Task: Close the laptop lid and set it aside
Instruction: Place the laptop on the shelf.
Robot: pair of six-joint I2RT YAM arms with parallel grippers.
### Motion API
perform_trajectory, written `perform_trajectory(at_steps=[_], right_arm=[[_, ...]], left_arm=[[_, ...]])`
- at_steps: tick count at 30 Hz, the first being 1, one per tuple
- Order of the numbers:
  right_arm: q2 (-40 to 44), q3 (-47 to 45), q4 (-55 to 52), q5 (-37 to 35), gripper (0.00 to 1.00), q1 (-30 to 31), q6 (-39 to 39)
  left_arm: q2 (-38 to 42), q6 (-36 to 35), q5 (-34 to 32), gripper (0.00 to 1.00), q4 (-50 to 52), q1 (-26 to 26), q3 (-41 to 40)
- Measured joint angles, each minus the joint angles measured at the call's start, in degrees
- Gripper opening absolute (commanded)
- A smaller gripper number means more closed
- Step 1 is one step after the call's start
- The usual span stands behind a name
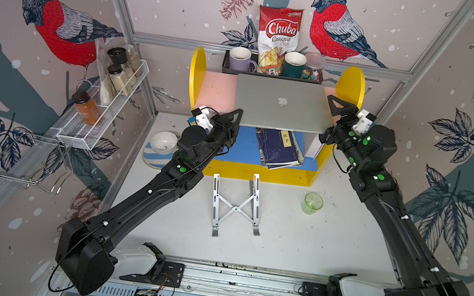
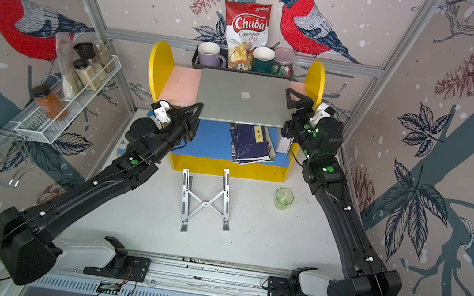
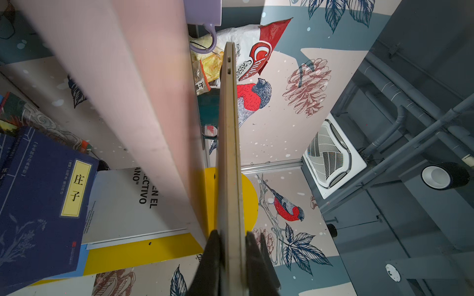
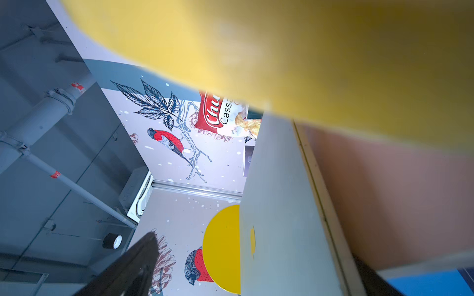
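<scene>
The silver-grey laptop (image 1: 281, 104) (image 2: 242, 98) lies flat on the pink top board of the yellow shelf unit (image 1: 197, 84). Its lid (image 4: 277, 205) is down, with the apple logo facing up. My left gripper (image 1: 236, 116) (image 2: 196, 108) is shut on the laptop's near left corner. In the left wrist view, the thin laptop edge (image 3: 229, 153) runs between the two black fingers (image 3: 213, 256) of the left gripper (image 3: 232, 243). My right gripper (image 1: 329, 118) (image 2: 287, 111) (image 4: 251, 271) stands open at the laptop's right edge, one finger (image 4: 136, 264) well above the lid.
Behind the laptop, a black tray (image 1: 225, 68) holds mugs and a chips bag (image 1: 277, 39). Blue books (image 1: 280, 149) lie on the lower shelf. A folding stand (image 1: 234, 208), a green cup (image 1: 313, 203) and a bowl (image 1: 162, 143) sit on the table. A spice rack (image 1: 107, 102) hangs on the left wall.
</scene>
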State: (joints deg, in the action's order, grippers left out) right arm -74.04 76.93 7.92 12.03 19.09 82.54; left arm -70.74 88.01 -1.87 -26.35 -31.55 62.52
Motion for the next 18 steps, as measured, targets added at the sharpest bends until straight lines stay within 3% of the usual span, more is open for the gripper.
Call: perform_trajectory(at_steps=[4, 7, 18], right_arm=[[0.55, -0.15, -1.16, 0.42, 0.92, 0.0, -0.17], [0.81, -0.26, -1.99, 0.61, 0.84, 0.0, -0.52], [0.55, -1.46, -5.81, 1.97, 0.2, -0.02, -1.53]], left_arm=[[0.42, 0.02, -1.27, 0.0, 0.07, -0.09, 0.0], [1.27, -0.28, -2.38, 0.0, 0.15, -0.09, -0.13], [2.21, 0.13, -5.62, 0.03, 1.25, -0.09, -0.79]])
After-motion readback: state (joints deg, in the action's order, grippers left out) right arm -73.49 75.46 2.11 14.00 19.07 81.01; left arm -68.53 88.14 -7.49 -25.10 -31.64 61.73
